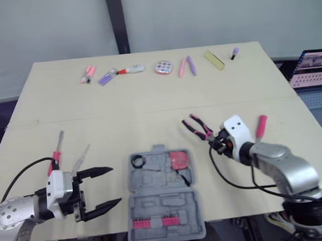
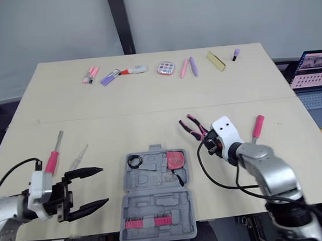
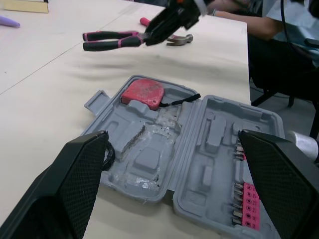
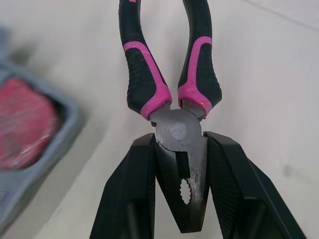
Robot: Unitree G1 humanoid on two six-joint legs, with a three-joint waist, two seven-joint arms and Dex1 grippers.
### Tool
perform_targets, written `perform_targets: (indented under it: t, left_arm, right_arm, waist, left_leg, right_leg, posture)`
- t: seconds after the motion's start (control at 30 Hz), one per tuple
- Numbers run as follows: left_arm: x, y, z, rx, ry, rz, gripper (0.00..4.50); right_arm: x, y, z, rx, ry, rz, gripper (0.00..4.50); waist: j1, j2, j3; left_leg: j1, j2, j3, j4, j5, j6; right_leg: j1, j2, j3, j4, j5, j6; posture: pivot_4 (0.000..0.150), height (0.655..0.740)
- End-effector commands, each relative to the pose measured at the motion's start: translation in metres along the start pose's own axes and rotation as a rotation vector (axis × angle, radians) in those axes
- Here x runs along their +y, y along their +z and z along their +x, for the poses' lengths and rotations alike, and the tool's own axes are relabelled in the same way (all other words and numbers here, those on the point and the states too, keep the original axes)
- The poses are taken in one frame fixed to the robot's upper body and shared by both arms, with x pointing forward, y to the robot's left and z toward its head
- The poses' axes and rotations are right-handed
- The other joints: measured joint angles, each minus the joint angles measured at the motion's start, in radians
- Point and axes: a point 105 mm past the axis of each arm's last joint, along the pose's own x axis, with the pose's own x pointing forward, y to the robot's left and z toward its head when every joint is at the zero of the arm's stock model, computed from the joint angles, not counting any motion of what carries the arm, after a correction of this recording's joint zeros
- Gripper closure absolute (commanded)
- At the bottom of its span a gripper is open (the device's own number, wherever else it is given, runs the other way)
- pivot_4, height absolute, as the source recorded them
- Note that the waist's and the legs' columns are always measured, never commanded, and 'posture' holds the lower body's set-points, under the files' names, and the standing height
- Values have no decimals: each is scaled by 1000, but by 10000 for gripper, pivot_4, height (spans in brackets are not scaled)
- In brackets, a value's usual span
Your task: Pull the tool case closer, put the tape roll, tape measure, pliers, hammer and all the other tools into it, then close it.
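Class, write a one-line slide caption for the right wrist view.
Right gripper clamps the steel head of pink-and-black-handled pliers over the beige table, beside the grey plastic tool case.

No legible text, brand, number or sign anywhere; laptop screen (image 1: 312,69) too small.

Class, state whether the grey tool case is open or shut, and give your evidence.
Open: the tool case lies spread flat, both moulded halves up, the tape measure in one, pink bits in the other.
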Motion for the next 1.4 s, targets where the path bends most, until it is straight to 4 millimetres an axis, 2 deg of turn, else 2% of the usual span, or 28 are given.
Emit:
perform_targets:
  t: [0.03, 0.13, 0.27, 0.5, 0.9, 1.4]
  left_arm:
    - [-2, 5, -14, 6, 0, 6, 0]
    - [-3, 3, -20, 29, 1, 6, 0]
    - [-7, 1, -21, 46, 8, 5, 0]
    - [-4, -2, -28, 56, 82, 7, 0]
    - [-8, -10, -40, 93, 118, -3, 0]
    - [-18, -17, -34, 111, 59, 27, 0]
  right_arm:
    - [27, 20, -11, -14, 244, -176, 35235]
    - [36, 25, -13, 7, 345, -240, 35235]
    - [64, 34, -12, 40, 558, -372, 35235]
    - [85, 36, -1, 125, 681, -491, 35235]
    - [102, 38, 32, 186, 656, -559, 35235]
    - [115, 42, 51, 204, 611, -541, 35235]
  waist:
    - [0, 0, 0]
    - [2, 0, 0]
    - [2, 0, 0]
    - [3, 0, 0]
    - [1, -1, 0]
    - [-1, -1, 0]
  left_leg:
    - [0, 0, 0, 0, 0, 0]
    - [0, 0, 1, 1, 0, 0]
    - [0, 0, 1, 1, 0, 0]
    - [-1, 0, 0, 2, 0, -1]
    - [-1, 0, 0, 2, 1, -2]
    - [-1, 0, 0, 2, 1, -2]
  right_leg:
    - [0, 0, 0, 0, 0, 0]
    - [0, 0, 0, 0, 0, 0]
    - [0, 0, 0, 0, 0, 0]
    - [0, -1, 0, 0, 0, 0]
    - [-2, -1, 0, 0, 0, 0]
    - [-2, -1, 0, 1, 0, 0]
  posture:
    - [1500, 7400]
    - [1500, 7400]
    - [1500, 7400]
    - [1500, 7400]
    - [1500, 7400]
    - [1500, 7400]
